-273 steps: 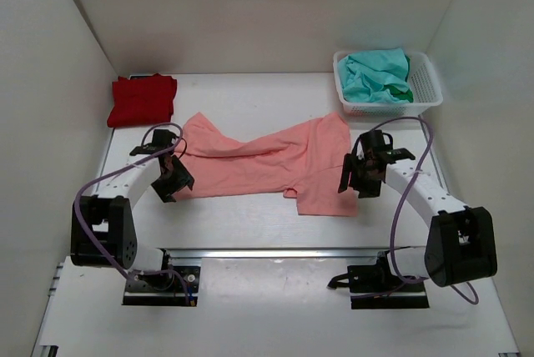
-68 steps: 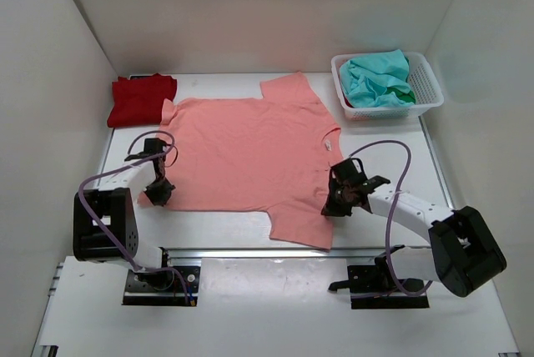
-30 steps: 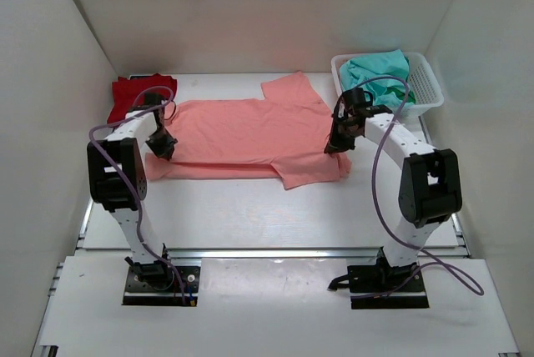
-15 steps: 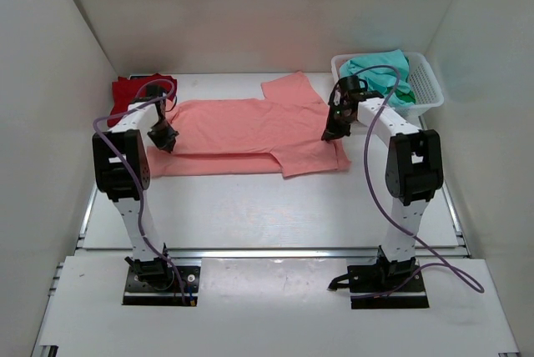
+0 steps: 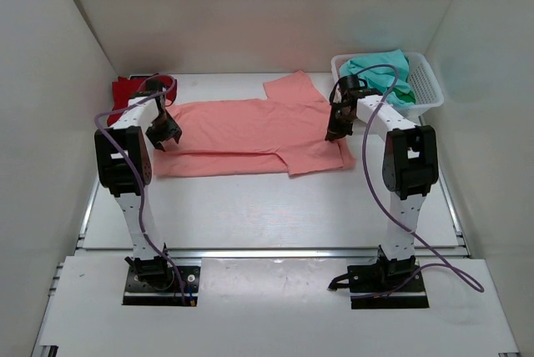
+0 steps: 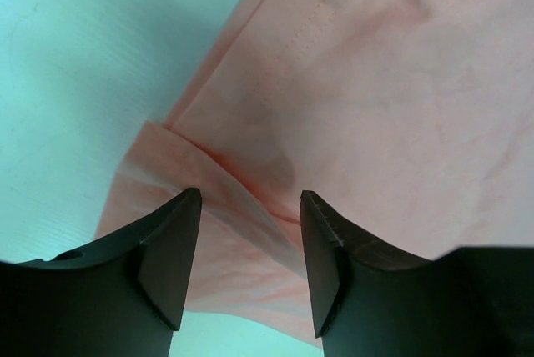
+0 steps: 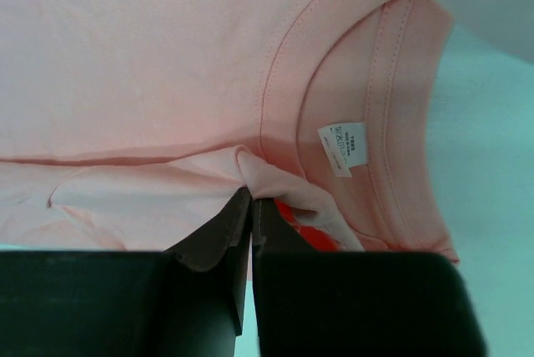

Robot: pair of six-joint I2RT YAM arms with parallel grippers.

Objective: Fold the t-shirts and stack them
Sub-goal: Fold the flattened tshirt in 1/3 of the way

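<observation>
The salmon-pink t-shirt [image 5: 242, 128] lies folded in half lengthwise across the middle of the table, one sleeve pointing to the back. My left gripper [image 5: 163, 134] hovers over its left end, open, and in the left wrist view the folded hem [image 6: 242, 198] lies loose under the spread gripper [image 6: 250, 207]. At the collar end my right gripper [image 5: 335, 132] is shut on a pinch of the pink cloth [image 7: 275, 175] beside the neck label [image 7: 342, 148]. The deep red t-shirt [image 5: 123, 90] sits folded at the back left. A teal-green t-shirt [image 5: 377, 73] is heaped in the basket.
The white lattice basket [image 5: 427, 90] stands at the back right, close to my right arm. White walls close in the table [image 5: 250, 207] on the left, back and right. The red shirt lies just behind my left arm.
My left gripper has opened and let go of the pink shirt's left end. The right gripper stays shut on the collar end and has shifted slightly right, and the fold has settled flat.
</observation>
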